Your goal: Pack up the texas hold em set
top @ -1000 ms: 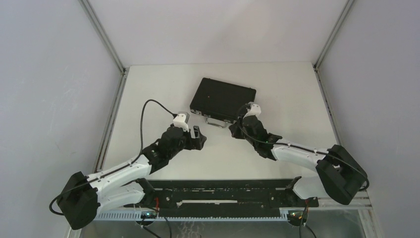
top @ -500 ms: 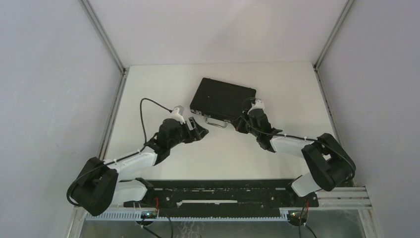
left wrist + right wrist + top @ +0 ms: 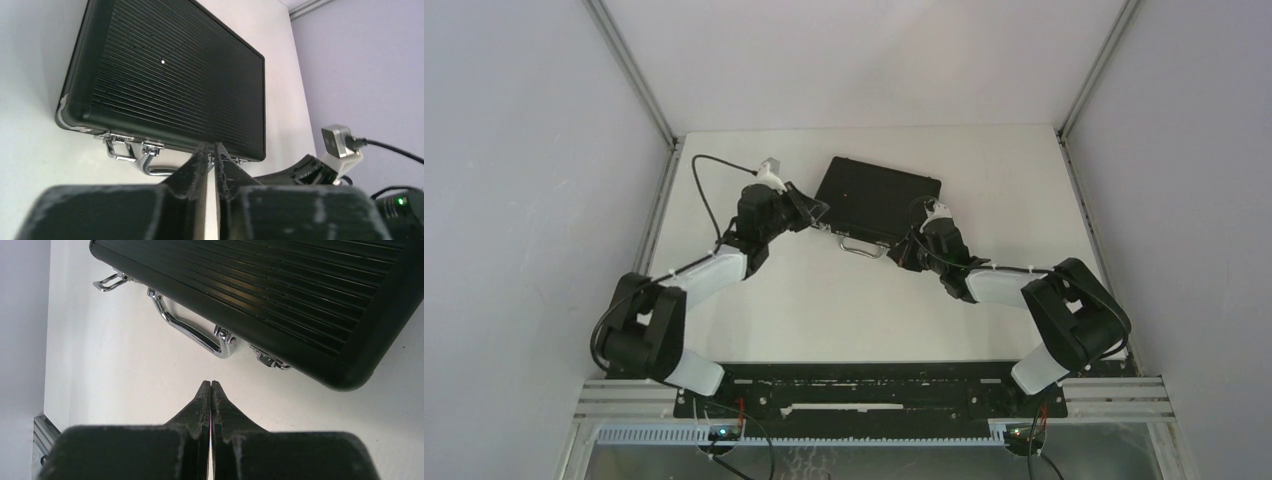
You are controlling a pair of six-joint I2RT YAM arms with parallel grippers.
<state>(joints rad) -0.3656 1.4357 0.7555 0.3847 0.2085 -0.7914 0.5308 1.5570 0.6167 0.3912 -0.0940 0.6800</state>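
The texas hold em set shows only as its closed black briefcase (image 3: 876,197), lying flat on the white table; chips, cards and dice are hidden. Its silver handle (image 3: 856,246) faces me. My left gripper (image 3: 815,213) is shut and empty at the case's front left corner. In the left wrist view its tips (image 3: 211,147) point at the ribbed lid (image 3: 170,75), above the handle (image 3: 150,169) and a latch (image 3: 117,148). My right gripper (image 3: 904,252) is shut and empty just in front of the case. Its tips (image 3: 210,383) sit short of the handle (image 3: 190,331) and right latch (image 3: 270,360).
Grey walls and metal rails (image 3: 656,220) border the white table (image 3: 824,310) on both sides. The arms' black base bar (image 3: 864,395) runs along the near edge. The right arm's wrist camera (image 3: 342,145) is well away from my left gripper.
My left arm has reached farther out to the case's front left corner and its gripper has shut. My right arm has stretched a little toward the case front. The case has not moved.
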